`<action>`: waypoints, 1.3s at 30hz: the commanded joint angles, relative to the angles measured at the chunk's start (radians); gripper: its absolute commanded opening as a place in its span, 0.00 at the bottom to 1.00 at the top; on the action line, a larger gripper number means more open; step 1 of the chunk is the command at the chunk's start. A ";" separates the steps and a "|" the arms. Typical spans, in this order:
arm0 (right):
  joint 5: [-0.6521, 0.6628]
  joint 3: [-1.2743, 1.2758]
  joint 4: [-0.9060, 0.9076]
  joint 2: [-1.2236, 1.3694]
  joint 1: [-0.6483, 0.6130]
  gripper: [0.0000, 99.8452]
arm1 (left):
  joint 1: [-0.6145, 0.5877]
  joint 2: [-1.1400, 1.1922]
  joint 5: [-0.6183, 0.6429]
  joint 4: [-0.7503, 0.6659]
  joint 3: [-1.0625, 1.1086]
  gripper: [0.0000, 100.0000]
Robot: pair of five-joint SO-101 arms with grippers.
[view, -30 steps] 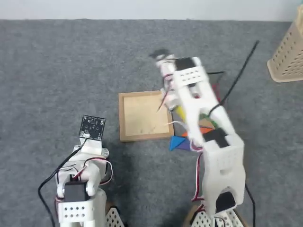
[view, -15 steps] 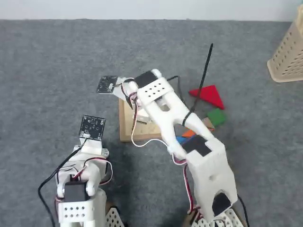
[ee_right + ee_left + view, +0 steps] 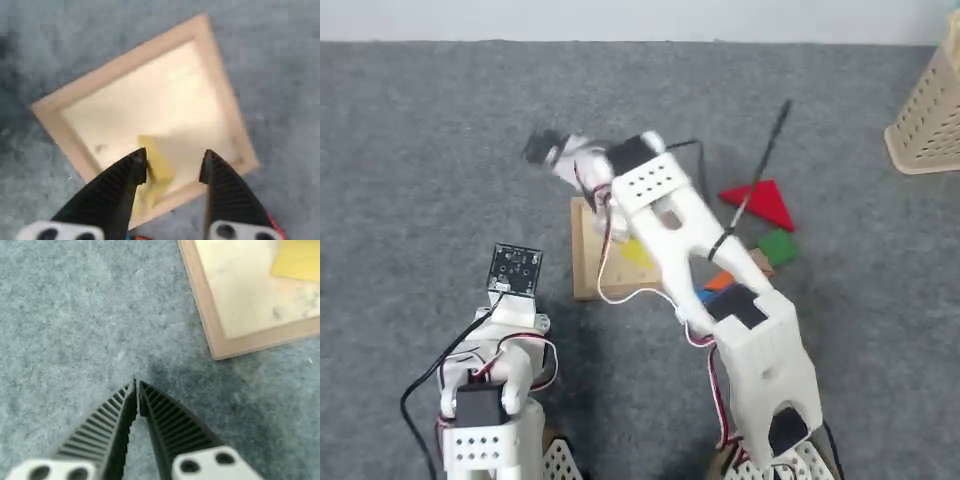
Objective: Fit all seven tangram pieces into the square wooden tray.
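The square wooden tray (image 3: 582, 268) lies mid-table, with a yellow piece (image 3: 638, 252) flat inside it near its right side. My right gripper (image 3: 560, 155) hangs above the tray's far left corner. In the right wrist view it (image 3: 175, 157) is open over the tray (image 3: 125, 55), with the yellow piece (image 3: 156, 172) lying below its fingers. A red triangle (image 3: 760, 203), green square (image 3: 777, 246), orange piece (image 3: 720, 281) and blue piece (image 3: 703, 296) lie right of the tray, partly under the right arm. My left gripper (image 3: 136, 386) is shut over the carpet, close to the tray's near left corner (image 3: 212, 340).
Grey carpet covers the table. A perforated beige container (image 3: 930, 110) stands at the far right edge. The left arm's base (image 3: 485, 420) sits at the near left and the right arm's base (image 3: 770, 400) at the near right.
The right arm swung from the pile of pieces to over the tray. The yellow piece now lies in the tray, and the gripper has risen toward the far left corner. The left arm kept still.
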 commanded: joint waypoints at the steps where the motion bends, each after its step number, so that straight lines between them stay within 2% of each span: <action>1: -0.118 -0.175 0.056 -0.024 0.079 0.10 | -0.003 0.000 -0.009 0.005 -0.008 0.01; 6: -0.218 -0.354 0.177 -0.025 0.128 0.01 | -0.003 0.000 -0.009 0.005 -0.008 0.01; 12: -0.330 -0.552 0.341 -0.053 0.125 0.01 | -0.003 0.000 -0.009 0.005 -0.008 0.01; 18: -0.414 -0.482 0.341 -0.171 0.127 0.01 | -0.003 0.000 -0.009 0.005 -0.008 0.01; 21: -0.470 -0.288 0.338 -0.262 0.127 0.01 | -0.003 0.000 -0.009 0.005 -0.008 0.01; 25: -0.470 0.051 0.191 -0.414 0.125 0.01 | -0.003 0.000 -0.009 0.005 -0.008 0.01; 32: -0.470 0.704 -0.321 -0.578 0.140 0.01 | -0.003 0.000 -0.009 0.005 -0.008 0.01; 35: -0.473 0.796 -0.437 -0.545 0.159 0.07 | -0.003 0.000 -0.009 0.005 -0.008 0.01; 39: -0.474 0.752 -0.444 -0.438 0.186 0.17 | -0.003 0.000 -0.009 0.005 -0.008 0.01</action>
